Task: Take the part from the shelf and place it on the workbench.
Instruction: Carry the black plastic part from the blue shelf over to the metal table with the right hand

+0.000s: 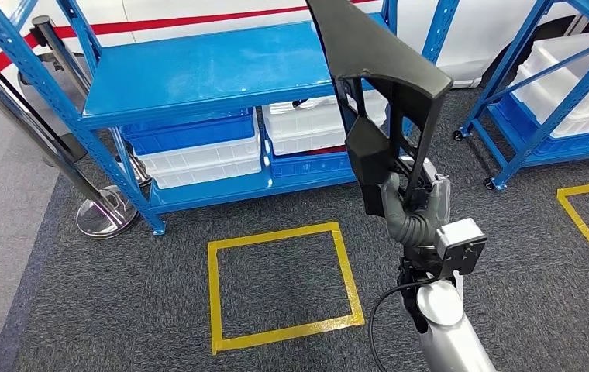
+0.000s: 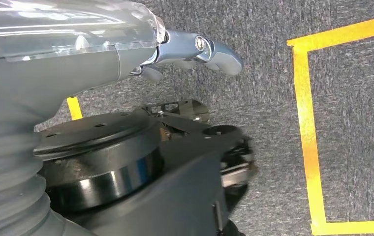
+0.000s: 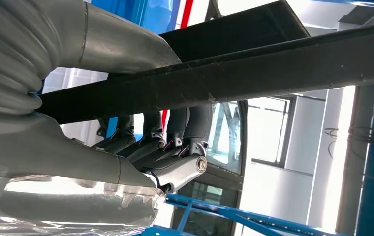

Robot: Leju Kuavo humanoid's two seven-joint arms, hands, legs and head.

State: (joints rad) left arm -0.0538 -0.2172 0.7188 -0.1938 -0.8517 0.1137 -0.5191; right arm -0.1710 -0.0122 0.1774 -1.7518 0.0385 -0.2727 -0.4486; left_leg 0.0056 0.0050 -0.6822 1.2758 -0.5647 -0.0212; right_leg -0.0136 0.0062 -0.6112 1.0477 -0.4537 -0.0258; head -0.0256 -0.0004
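**A:** So where's it at? Looks like the right hand (image 1: 408, 203) has the black part (image 1: 380, 93) held up in the air, off the blue shelf (image 1: 198, 74).

**B:** Yep, pickup looks done to me. In the right wrist view the fingers (image 3: 150, 142) are wrapped tight around a long bar of the part (image 3: 234, 73), thumb on the other side. Solid hold, as far as I can see.

**A:** And the placing bit?

**B:** Not done. No workbench anywhere, just carpet with a yellow tape square (image 1: 280, 287) and white bins (image 1: 307, 124) on the lower shelf. I'd guess it has to turn or walk over first.

**A:** Left hand (image 2: 195, 51)?

**B:** Hanging down by the floor, holding nothing. Only a bit of it shows, but the fingers are spread, not curled.
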